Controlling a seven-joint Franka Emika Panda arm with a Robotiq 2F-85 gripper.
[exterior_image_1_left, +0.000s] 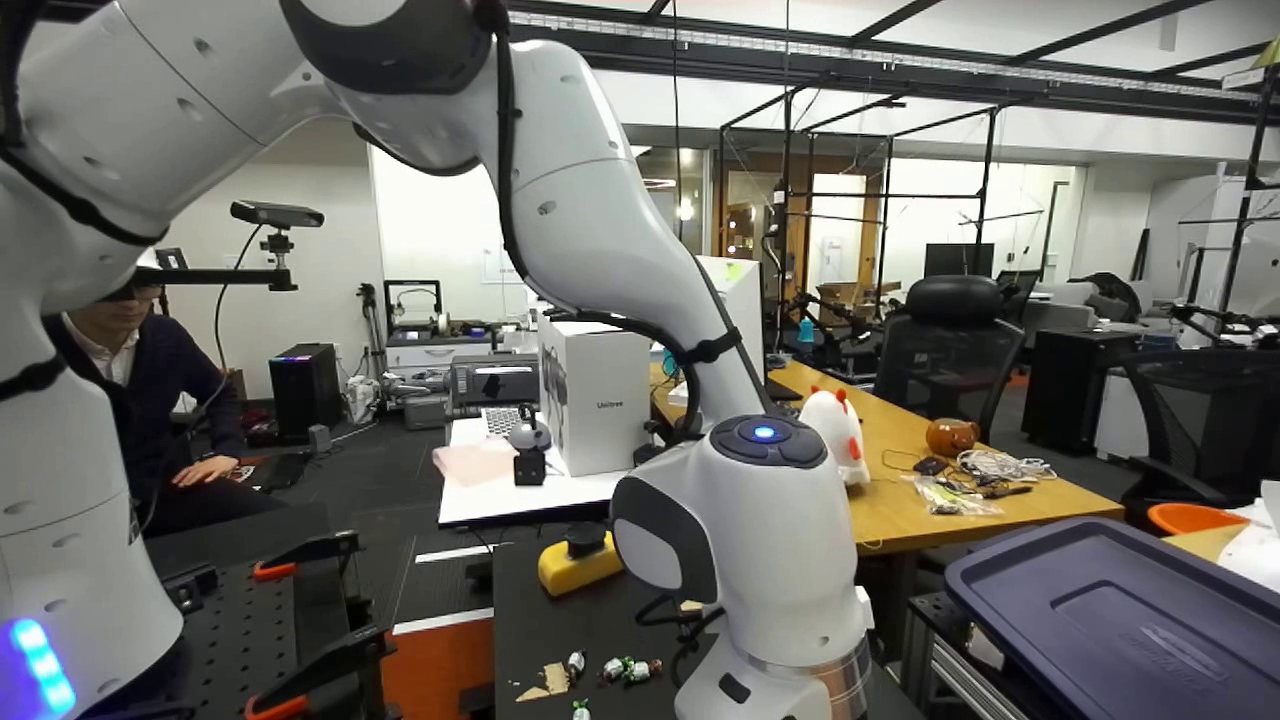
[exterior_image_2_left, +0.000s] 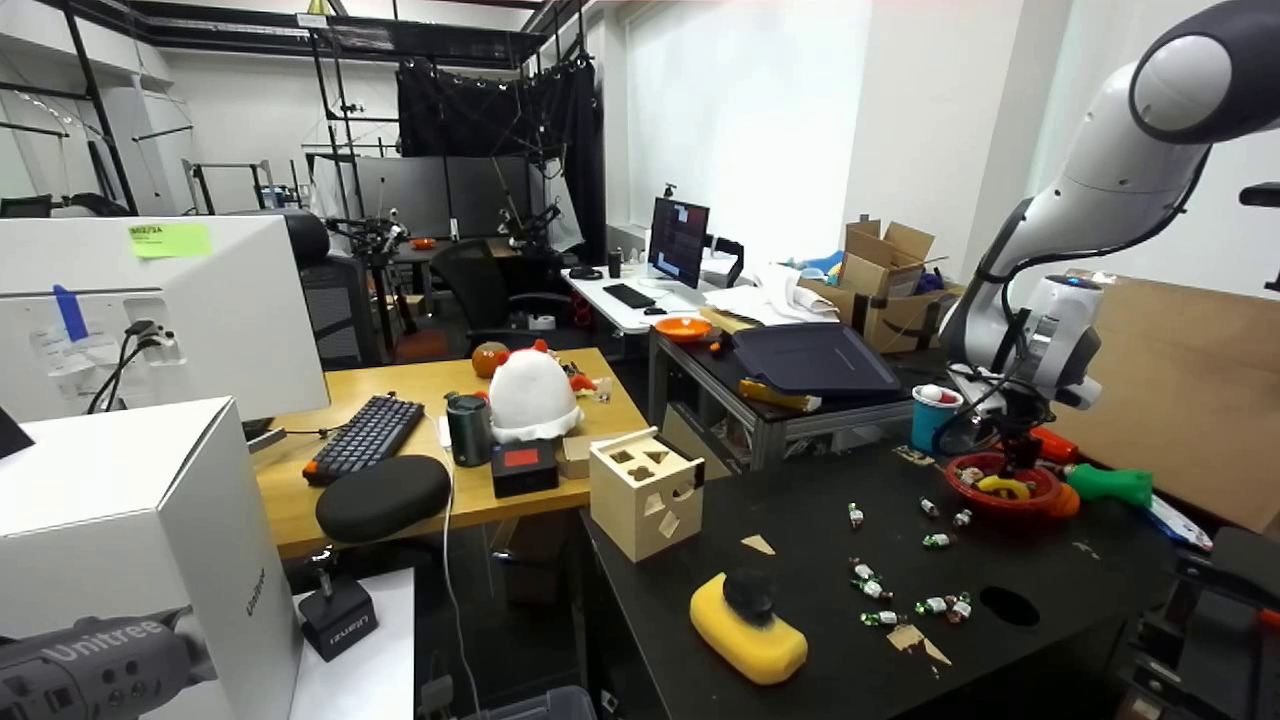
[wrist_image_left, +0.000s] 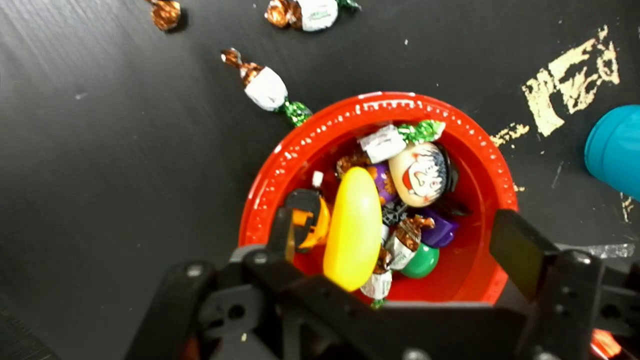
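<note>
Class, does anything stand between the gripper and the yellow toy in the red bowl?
Nothing visible lies on the yellow toy, but in the wrist view an orange-and-black toy in the red bowl shows between it and one fingertip of the open gripper.

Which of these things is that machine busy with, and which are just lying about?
Seemingly in use:
open gripper
red bowl beneath it
oblong yellow item and wrapped candies inside

Probably just lying about:
blue cup
wooden shape-sorter box
black-topped yellow object
dark lid
</note>
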